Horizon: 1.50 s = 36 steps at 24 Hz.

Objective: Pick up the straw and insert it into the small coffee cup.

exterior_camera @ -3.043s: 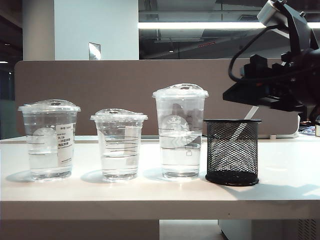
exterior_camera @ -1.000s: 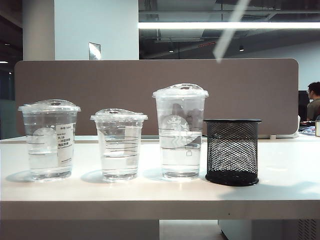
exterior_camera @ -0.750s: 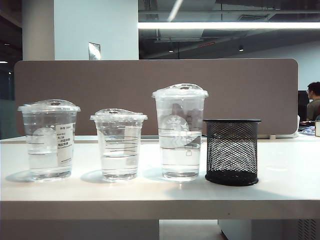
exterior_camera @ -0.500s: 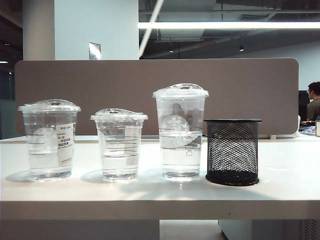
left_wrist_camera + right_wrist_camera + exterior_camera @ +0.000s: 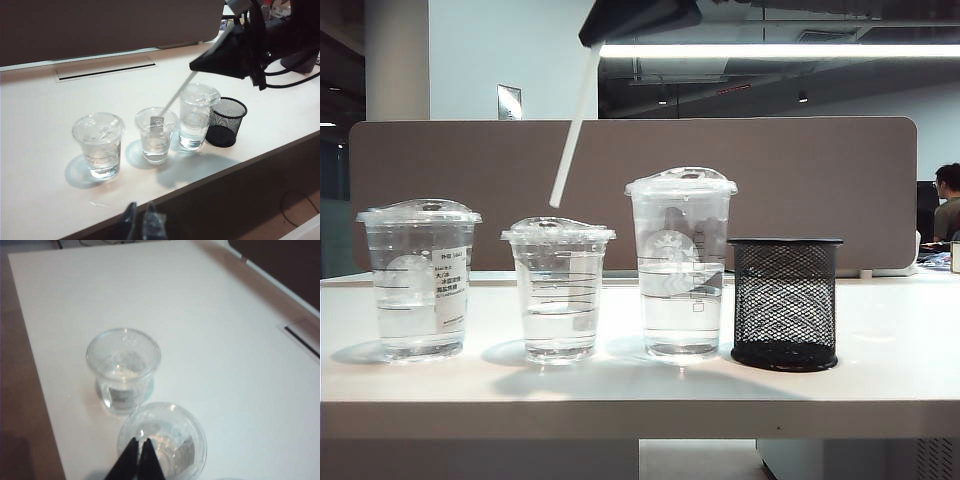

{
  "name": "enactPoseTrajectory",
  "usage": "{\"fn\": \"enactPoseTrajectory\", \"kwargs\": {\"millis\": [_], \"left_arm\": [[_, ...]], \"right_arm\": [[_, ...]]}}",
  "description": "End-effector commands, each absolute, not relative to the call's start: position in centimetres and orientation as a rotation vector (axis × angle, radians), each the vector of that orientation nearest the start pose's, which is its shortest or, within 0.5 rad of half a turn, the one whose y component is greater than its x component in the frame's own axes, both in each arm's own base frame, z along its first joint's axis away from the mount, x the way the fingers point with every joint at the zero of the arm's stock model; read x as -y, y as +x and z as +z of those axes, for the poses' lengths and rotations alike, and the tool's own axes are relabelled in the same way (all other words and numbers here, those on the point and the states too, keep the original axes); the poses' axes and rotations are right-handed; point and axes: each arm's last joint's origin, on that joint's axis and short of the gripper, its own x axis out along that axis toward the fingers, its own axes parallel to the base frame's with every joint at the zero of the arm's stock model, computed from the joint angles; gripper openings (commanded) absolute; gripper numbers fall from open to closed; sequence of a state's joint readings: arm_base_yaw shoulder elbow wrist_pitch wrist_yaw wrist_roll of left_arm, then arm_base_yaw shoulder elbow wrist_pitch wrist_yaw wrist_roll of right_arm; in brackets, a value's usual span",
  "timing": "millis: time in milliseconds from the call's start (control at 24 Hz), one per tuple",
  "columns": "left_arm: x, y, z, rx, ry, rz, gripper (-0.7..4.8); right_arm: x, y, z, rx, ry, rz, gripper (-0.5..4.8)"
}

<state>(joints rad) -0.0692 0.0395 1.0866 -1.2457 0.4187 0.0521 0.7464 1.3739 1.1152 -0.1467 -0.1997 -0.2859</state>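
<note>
Altogether three lidded cups stand in a row: the small coffee cup (image 5: 558, 288) in the middle, beside one mesh holder (image 5: 786, 303). The right gripper (image 5: 588, 40) clamps one straw (image 5: 571, 130) above it. The left gripper (image 5: 141, 220) is held high, fingers together.

We see our right gripper (image 5: 138, 456) as two slim, matte-black fingers tapering to sharp tips, carried on a black, wedge-shaped body trailing looped black cables beside a pale grey joint, while our left gripper (image 5: 141, 225) shows two dark fingers with translucent, glossy tips.
</note>
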Motion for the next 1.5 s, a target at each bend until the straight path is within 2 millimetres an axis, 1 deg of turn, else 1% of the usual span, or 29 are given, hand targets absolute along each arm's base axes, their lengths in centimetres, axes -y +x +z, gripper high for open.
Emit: {"fn": "enactPoseTrajectory", "kwargs": {"millis": [42, 250, 584, 917, 1417, 1459, 1501], "left_arm": [[0.6, -8.1, 33.9, -0.171, 0.019, -0.491, 0.22], [0.6, -8.1, 33.9, -0.171, 0.019, -0.490, 0.22], [0.6, -8.1, 33.9, -0.171, 0.020, -0.490, 0.22], [0.6, -8.1, 33.9, -0.171, 0.019, -0.490, 0.22], [0.6, -8.1, 33.9, -0.172, 0.019, -0.491, 0.22], [0.6, -8.1, 33.9, -0.171, 0.019, -0.491, 0.22], [0.6, -8.1, 33.9, -0.171, 0.019, -0.491, 0.22]], "right_arm": [[-21.3, 22.1, 31.9, -0.297, -0.383, 0.996, 0.00], [-21.4, 22.0, 31.9, -0.295, -0.381, 1.007, 0.00], [-22.3, 21.3, 32.2, -0.261, -0.377, 1.054, 0.00], [-22.2, 21.4, 32.1, -0.269, -0.385, 1.027, 0.00], [-22.9, 22.1, 30.7, -0.315, -0.398, 1.030, 0.00], [-22.9, 22.2, 30.7, -0.317, -0.398, 1.028, 0.07], [-23.0, 22.4, 30.4, -0.316, -0.398, 1.026, 1.06]]}}
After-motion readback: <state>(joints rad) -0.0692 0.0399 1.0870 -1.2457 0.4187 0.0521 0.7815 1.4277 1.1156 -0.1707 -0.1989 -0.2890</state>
